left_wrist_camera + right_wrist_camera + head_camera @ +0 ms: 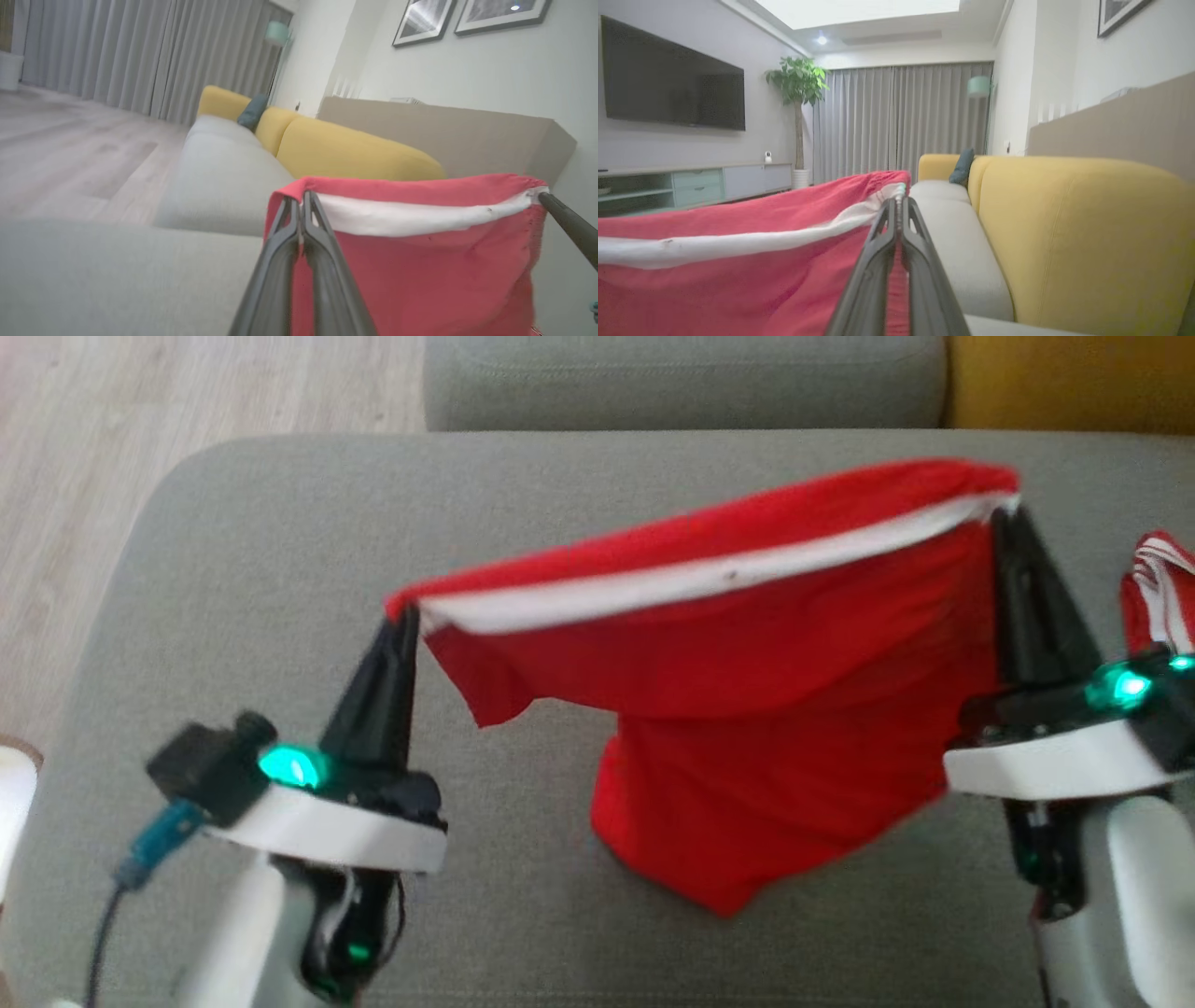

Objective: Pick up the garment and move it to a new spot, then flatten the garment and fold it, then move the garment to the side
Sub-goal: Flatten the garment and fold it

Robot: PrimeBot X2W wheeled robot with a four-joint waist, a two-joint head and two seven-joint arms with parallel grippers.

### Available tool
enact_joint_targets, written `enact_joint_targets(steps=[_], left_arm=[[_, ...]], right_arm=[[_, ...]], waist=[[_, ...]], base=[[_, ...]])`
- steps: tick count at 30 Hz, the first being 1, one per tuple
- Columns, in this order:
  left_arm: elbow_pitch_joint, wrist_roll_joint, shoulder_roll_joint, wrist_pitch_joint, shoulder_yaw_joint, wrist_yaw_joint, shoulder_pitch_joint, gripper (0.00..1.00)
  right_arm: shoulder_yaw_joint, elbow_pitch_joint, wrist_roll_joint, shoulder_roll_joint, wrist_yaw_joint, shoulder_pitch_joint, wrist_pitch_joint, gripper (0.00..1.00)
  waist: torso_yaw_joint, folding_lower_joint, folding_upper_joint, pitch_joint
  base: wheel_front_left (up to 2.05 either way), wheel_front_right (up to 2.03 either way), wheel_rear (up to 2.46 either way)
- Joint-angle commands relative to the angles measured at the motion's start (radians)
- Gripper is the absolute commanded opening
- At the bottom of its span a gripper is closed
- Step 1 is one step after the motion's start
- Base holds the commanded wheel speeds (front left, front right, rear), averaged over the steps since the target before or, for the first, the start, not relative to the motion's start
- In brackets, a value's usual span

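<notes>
The garment (747,709), red with a white band along its top edge, hangs stretched between the two grippers above the grey seat (280,569). The left gripper (405,616) is clenched on the band's left corner and the right gripper (1008,515) on its right corner, each with its fingers pressed together on the cloth. A small dark speck (731,575) sits on the band, too blurred to tell what it is. Below the band the cloth sags in folds, so its shape is hard to make out, and I cannot tell whether its lowest fold touches the seat. At the head view's right edge a red cloth with white stripes (1158,593) lies cut off, partly behind the right wrist. Around are wood floor (93,476) to the left, a yellow backrest (350,154) with a dark teal pillow (252,112), grey curtains (140,56), framed pictures (425,21) cropped at the top, a dark TV (672,84) and a potted plant (796,84).
</notes>
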Motion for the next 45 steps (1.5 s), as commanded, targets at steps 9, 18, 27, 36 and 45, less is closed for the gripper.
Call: enact_joint_targets(steps=[9,18,27,36,45], left_arm=[[-0.313,0.045,0.096,0.136,0.058,0.004,-0.229,0.0],[-0.204,0.005,0.148,0.285,0.093,-0.008,-0.532,0.0],[0.16,0.069,0.21,0.263,0.059,-0.032,-0.913,0.0],[0.414,0.13,0.179,0.091,0.034,-0.035,-1.133,0.0],[0.523,0.038,0.11,-0.008,-0.004,-0.04,-0.975,0.0]], right_arm=[[-0.001,-0.333,-0.002,-0.012,0.007,-0.041,0.037,0.0],[0.016,-0.295,0.021,-0.058,0.007,-0.247,0.133,0.0],[0.101,0.153,-0.007,-0.015,0.007,-0.688,0.005,0.0],[0.092,0.519,-0.077,0.047,0.007,-0.934,-0.122,0.0],[0.129,0.577,-0.041,0.052,0.007,-0.795,-0.133,0.0]], waist=[[-0.047,0.0,0.0,-0.013],[-0.103,0.0,0.0,0.092],[-0.169,0.0,0.0,0.246],[-0.172,0.0,0.0,0.367],[-0.11,0.0,0.0,0.405]], base=[[0.0,0.0,0.0],[0.0,0.0,0.0],[0.0,0.0,0.0],[0.0,0.0,0.0],[0.0,0.0,0.0]])
